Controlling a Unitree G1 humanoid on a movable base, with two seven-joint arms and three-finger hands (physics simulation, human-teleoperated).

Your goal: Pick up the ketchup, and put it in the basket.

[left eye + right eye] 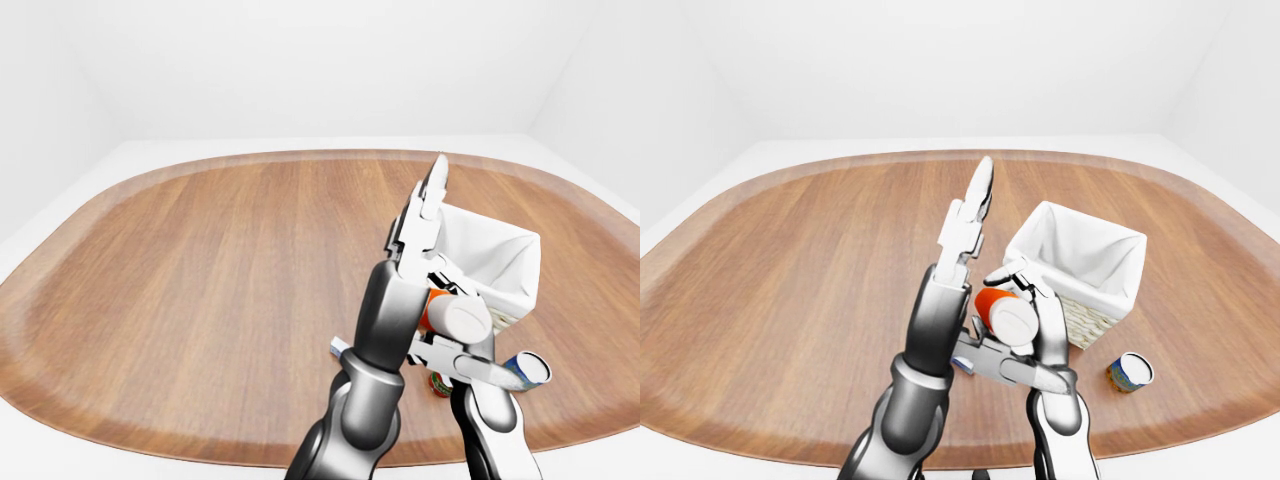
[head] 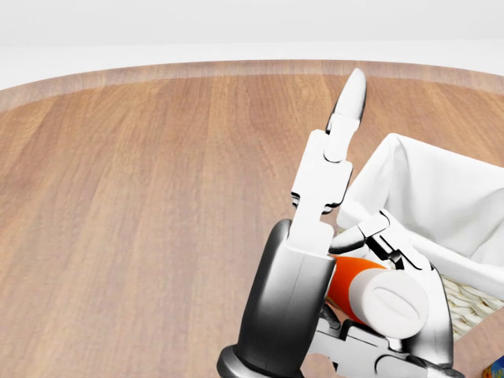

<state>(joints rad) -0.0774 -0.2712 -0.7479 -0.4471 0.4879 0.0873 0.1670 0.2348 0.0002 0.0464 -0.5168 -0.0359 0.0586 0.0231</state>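
The ketchup [image 1: 992,299], an orange-red bottle with a white cap, is held above the wooden table, its cap turned toward the camera. My right hand [image 1: 1032,310] is shut on it, fingers curled over its far side. The bottle hangs just left of the basket [image 1: 1092,227], a wicker box with a white cloth lining, close to its near rim. My left hand [image 1: 972,222] stands open, its fingers straight and pointing up, beside the bottle's left side. In the head view the ketchup [image 2: 350,285] shows low between both hands, with the basket [image 2: 441,189] to the right.
The oval wooden table [image 1: 790,260] fills the views, with a pale floor around it. A tin can [image 1: 1131,371] lies on its side right of my right arm, below the basket. A small box [image 1: 340,347] peeks out behind my left forearm.
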